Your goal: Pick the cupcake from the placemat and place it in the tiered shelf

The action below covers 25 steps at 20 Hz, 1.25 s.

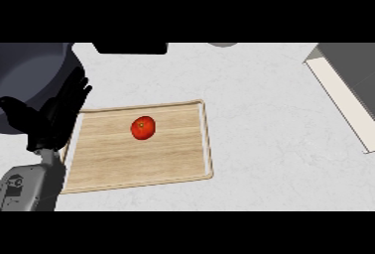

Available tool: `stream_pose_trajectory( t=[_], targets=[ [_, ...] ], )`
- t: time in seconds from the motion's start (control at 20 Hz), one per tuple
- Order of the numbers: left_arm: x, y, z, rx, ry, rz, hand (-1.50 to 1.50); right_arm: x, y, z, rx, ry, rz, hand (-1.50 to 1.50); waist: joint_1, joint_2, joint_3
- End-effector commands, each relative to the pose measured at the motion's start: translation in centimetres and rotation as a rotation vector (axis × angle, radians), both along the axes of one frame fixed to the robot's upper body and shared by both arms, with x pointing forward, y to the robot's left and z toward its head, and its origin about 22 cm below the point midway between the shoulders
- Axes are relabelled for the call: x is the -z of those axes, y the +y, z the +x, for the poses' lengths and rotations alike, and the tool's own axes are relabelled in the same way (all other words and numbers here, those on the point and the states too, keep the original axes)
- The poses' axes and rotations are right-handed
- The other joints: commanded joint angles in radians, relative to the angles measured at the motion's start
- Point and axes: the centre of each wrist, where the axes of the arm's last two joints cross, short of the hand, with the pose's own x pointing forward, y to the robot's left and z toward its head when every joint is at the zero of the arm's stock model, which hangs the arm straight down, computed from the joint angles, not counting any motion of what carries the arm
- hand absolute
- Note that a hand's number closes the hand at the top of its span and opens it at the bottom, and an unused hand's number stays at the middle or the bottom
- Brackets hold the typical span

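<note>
Here a round, glossy red tomato (143, 128) sits on a wood-grain rectangular board (139, 163).

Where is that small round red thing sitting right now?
In the head view, the round red object lies on the pale wooden board, left of centre, just right of the robot's raised black left hand.

left hand (55, 116): black, fingers straight, pointing up, open | left forearm (29, 188): grey, enters from lower left edge | right hand: none visible
</note>
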Motion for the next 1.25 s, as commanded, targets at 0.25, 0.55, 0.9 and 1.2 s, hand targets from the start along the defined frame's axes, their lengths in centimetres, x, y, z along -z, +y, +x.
stream_pose_trajectory(
  t=[0.25, 0.55, 0.9, 1.2],
  targets=[
    [-0.1, 0.5, 0.8, -0.012, -0.015, -0.005, 0.00, -2.8, -5.2, -5.6, -0.120, 0.100, 0.216, -1.50, -0.015, 0.000, 0.000],
    [1.4, -0.6, -1.6, -0.009, 0.000, -0.009, 0.00, -4.0, -9.3, -13.9, -0.198, 0.058, 0.215, -1.50, -0.027, -0.005, 0.002],
    [0.7, -0.1, -0.9, -0.021, 0.004, -0.016, 0.00, -3.6, -10.9, -19.2, -0.320, 0.021, 0.176, -1.50, -0.029, -0.005, 0.002],
    [0.7, -0.4, -0.9, -0.027, 0.007, 0.000, 0.00, -3.0, -11.1, -21.0, -0.392, 0.082, 0.063, -1.50, -0.022, -0.005, 0.001]
  ],
)
